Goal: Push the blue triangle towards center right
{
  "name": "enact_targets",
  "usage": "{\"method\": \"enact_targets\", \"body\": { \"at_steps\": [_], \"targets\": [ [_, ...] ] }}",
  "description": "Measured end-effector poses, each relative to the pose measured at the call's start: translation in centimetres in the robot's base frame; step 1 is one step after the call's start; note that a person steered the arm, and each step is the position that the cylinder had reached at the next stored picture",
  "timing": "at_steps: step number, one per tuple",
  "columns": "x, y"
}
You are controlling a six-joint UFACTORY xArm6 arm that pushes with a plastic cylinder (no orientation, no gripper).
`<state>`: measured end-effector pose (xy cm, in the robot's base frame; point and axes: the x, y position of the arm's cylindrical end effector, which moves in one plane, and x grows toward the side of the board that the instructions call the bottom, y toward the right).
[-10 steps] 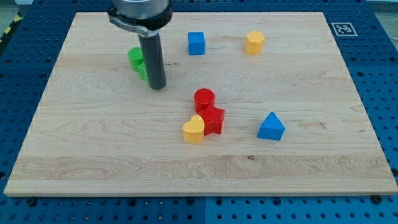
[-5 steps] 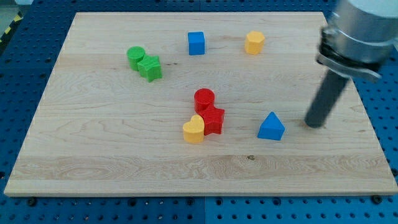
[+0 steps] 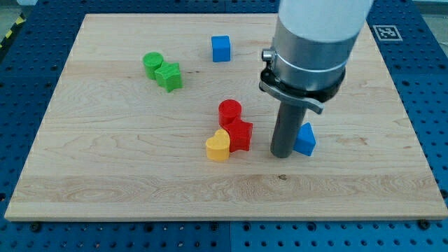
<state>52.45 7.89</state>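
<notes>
The blue triangle (image 3: 306, 139) lies on the wooden board (image 3: 105, 168) right of the middle, partly hidden by the rod. My tip (image 3: 282, 153) rests on the board right against the triangle's left side, between it and the red cluster. The arm's grey body covers the board above the triangle.
A red cylinder (image 3: 229, 110), a red star-like block (image 3: 240, 134) and a yellow heart-like block (image 3: 218, 145) cluster left of my tip. A blue cube (image 3: 221, 48) sits at the top middle. A green cylinder (image 3: 152, 63) and a green block (image 3: 169, 75) sit at the upper left.
My tip swung from the upper left to the triangle's right side, then over to its left side. The arm now hides the yellow block at the top right. The triangle barely moved.
</notes>
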Motion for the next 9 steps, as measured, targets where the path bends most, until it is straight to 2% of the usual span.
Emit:
{"method": "enact_targets", "body": {
  "at_steps": [1, 2, 3, 5, 6, 9],
  "targets": [
    [-0.6, 0.8],
    [2.1, 2.5],
    [2.8, 3.3],
    [0.1, 2.3],
    [-0.2, 5.0],
    [-5.0, 6.7]
  ]
}}
